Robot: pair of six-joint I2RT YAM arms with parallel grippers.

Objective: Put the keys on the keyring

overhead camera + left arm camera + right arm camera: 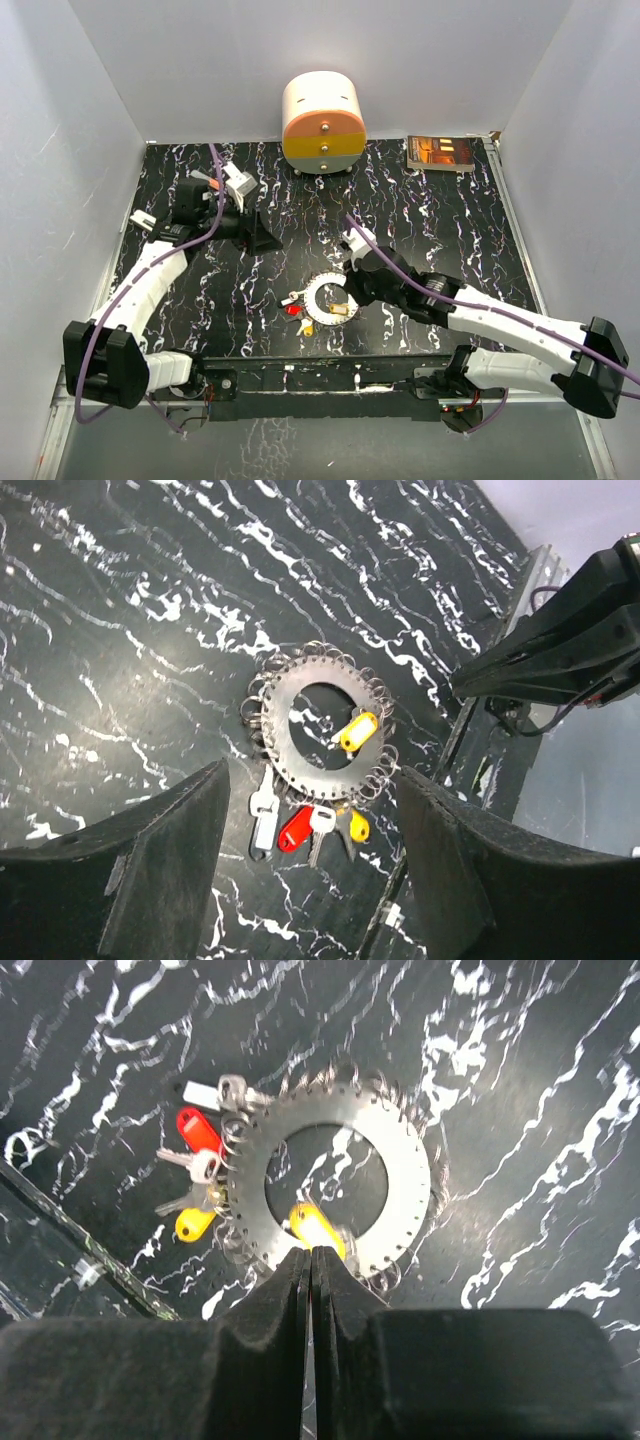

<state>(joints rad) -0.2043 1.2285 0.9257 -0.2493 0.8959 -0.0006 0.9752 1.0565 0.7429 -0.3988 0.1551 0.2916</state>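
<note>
While the yellow key (pixel 316 1228) lies unheld below the shut right gripper (pixel 310 1260) at six o'clock on the keyring (pixel 405 1160), hooking's needed next.

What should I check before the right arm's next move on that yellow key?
1. Ring lying flat: ok.
2. Yellow key resting across the ring's inner edge: ok.
3. The right jaws shut at that key: no, shut above it.
4. Key actually pinched: no.
5. The left jaws open and apart from the ring: ok.
6. The other keys hooked onto the ring's rim: cannot tell.
</note>
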